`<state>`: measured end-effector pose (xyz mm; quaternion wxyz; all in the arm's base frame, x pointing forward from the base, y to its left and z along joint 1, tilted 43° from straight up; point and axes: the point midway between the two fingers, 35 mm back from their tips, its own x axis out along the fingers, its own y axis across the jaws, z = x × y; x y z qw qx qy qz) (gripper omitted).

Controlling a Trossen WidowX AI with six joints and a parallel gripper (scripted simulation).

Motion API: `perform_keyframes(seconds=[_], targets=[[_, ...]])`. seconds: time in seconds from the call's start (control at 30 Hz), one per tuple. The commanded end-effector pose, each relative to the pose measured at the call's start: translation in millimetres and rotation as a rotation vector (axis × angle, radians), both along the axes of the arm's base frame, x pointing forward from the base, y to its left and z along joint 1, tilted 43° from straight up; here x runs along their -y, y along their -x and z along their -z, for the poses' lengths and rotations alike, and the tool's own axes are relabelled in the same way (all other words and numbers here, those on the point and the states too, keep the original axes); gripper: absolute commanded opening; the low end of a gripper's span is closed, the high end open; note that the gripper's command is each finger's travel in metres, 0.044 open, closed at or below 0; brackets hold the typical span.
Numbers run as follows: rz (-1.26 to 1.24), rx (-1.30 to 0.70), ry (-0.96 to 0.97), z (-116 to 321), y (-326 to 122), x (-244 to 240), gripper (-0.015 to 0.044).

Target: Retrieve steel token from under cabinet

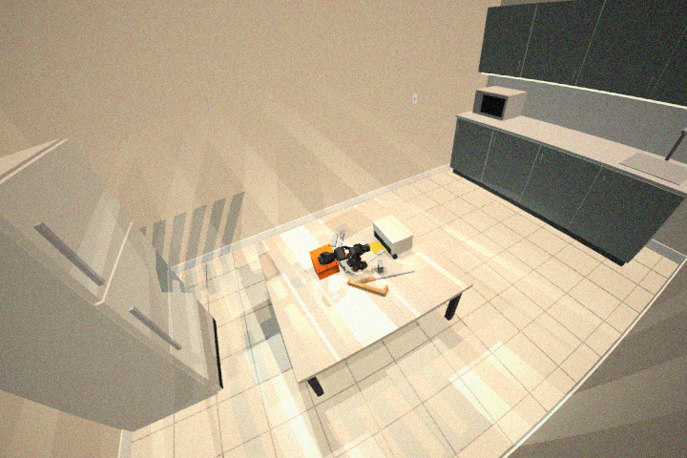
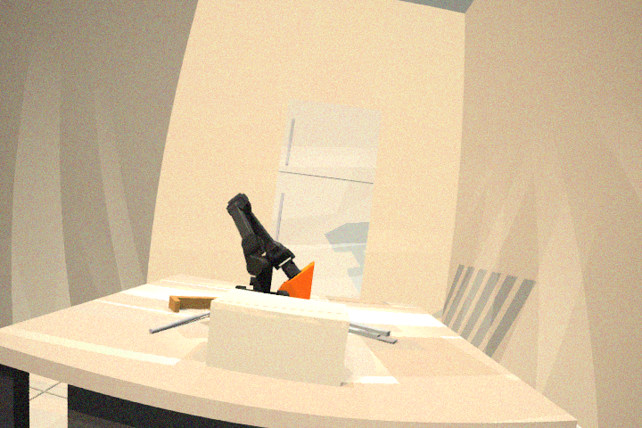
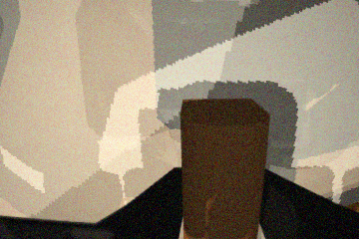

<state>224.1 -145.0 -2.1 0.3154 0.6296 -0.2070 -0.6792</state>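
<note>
My gripper [image 1: 357, 264] [image 2: 261, 290] [image 3: 216, 176] points down in front of the cabinet [image 1: 393, 232] [image 2: 276, 342]. It is shut on a brown wooden handle [image 3: 222, 149], which stands out between the fingers in the wrist view. A thin metal rod [image 1: 401, 274] [image 2: 180, 323] lies beside the gripper; I cannot tell whether the held handle belongs to it. A yellow patch [image 1: 375, 246] shows at the cabinet's dark front opening, partly hidden by the arm. I cannot make out the steel token in any view. The exterior camera sees only the cabinet's back.
An L-shaped wooden piece [image 1: 366, 287] [image 2: 193, 302] lies beside the rod. Two pale metal strips [image 2: 372, 333] lie on the table's other side. A small grey object [image 1: 379, 266] stands near the gripper. The orange arm mount [image 1: 322, 264] [image 2: 301, 284] is behind the arm.
</note>
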Motion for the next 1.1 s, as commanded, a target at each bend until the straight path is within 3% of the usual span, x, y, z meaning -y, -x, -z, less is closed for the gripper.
perform_keyframes(seconds=[0.0,1.07], targets=[[0.000,0.000,0.001,-0.1,-2.4,-0.2,0.0000],[-0.004,-0.004,0.000,3.7,-39.9,-3.9,0.0000]])
